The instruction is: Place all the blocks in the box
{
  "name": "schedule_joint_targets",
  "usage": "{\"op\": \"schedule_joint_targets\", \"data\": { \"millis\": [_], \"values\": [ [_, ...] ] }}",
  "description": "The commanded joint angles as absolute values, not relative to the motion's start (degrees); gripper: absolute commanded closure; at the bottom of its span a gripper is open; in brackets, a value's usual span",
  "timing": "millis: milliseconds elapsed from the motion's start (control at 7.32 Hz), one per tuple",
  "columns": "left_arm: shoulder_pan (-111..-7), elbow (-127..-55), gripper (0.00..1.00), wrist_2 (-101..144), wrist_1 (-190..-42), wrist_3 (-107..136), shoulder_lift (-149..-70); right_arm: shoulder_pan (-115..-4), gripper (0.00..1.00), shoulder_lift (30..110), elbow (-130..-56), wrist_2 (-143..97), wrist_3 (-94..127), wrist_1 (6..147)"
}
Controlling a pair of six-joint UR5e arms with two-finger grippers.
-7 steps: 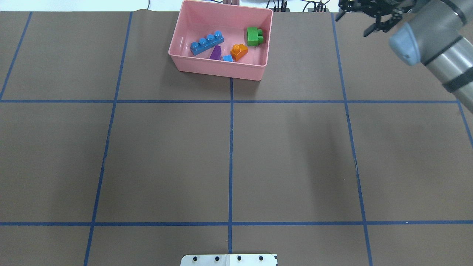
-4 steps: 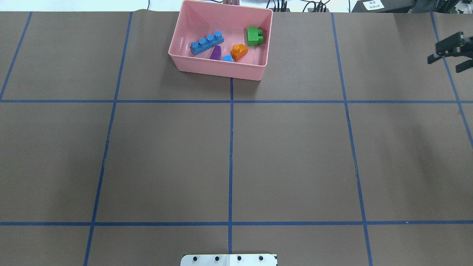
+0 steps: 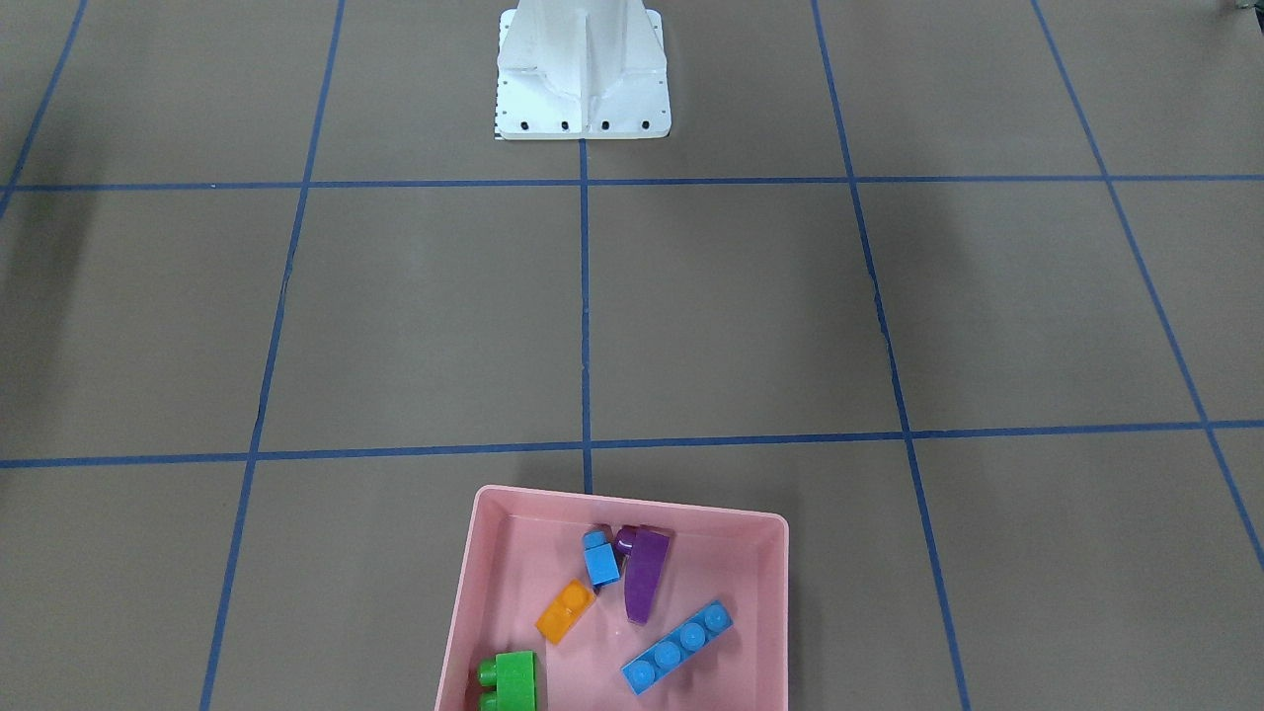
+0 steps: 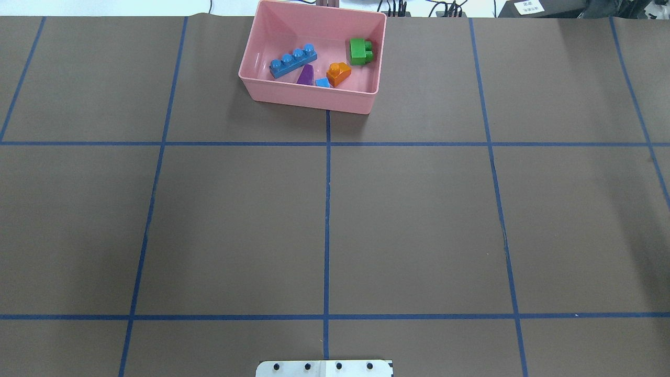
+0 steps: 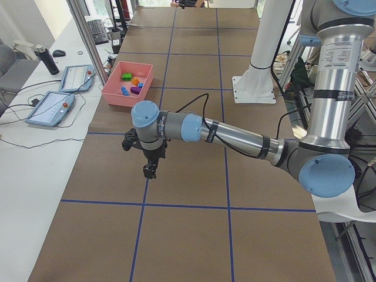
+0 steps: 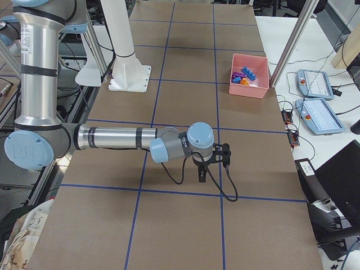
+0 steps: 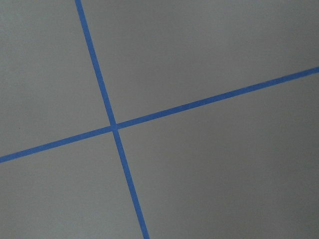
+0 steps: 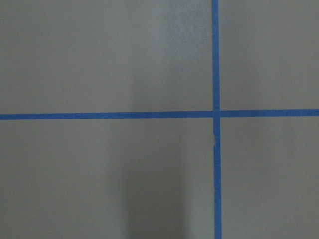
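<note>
We see the box (image 4: 312, 98) sitting at the far edge of the table (image 4: 419, 220), about midway along that edge, with a wide stretch of brown paper surface between it and the white robot base (image 3: 583, 74) at the near edge. Blue tape lines (image 4: 327, 220) cut that matte surface into large rectangles. The box is smooth pink plastic, rectangular with rounded corners and low walls, and all five glossy studded bricks lie inside it. The long blue bar (image 4: 293, 61) rests diagonally in the box's left half, studs up. The purple sloped brick (image 4: 305, 76) lies just beside it, toward the wall nearest the robot. The small blue brick (image 4: 322, 82) touches the purple one's end close to that wall, and the orange brick (image 4: 338, 73) is just beside the small blue one. The green brick (image 4: 360, 52) lies on its side near the box's right wall, apart from the rest. The left gripper (image 5: 148, 167) hangs above the table toward its left end, and the right gripper (image 6: 209, 164) hangs above the table toward its right end, both well apart from the box. Each points down over bare paper near a tape line, touching nothing we can make out. From these side views alone we cannot tell how far either one's jaws stand apart.
</note>
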State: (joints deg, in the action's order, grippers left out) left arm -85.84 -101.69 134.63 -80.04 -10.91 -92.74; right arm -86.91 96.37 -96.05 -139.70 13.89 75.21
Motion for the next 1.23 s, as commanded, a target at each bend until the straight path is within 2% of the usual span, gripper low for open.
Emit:
{"op": "schedule_joint_targets", "data": {
  "millis": [0, 410, 1093],
  "values": [
    [-86.40, -99.86, 0.00, 134.30, -81.81, -12.48, -89.40, -88.15, 0.00, 96.86, -96.68, -139.75, 8.82, 80.38],
    [-86.40, -99.67, 0.00, 133.42, -82.53, -12.04, -87.11, -90.18, 0.00, 93.70, -100.18, -138.87, 2.37, 92.60],
    [-88.40, -99.14, 0.00, 133.85, -82.00, -11.69, -87.54, -89.03, 0.00, 94.92, -103.62, -137.64, 1.93, 93.51]
  ]
}}
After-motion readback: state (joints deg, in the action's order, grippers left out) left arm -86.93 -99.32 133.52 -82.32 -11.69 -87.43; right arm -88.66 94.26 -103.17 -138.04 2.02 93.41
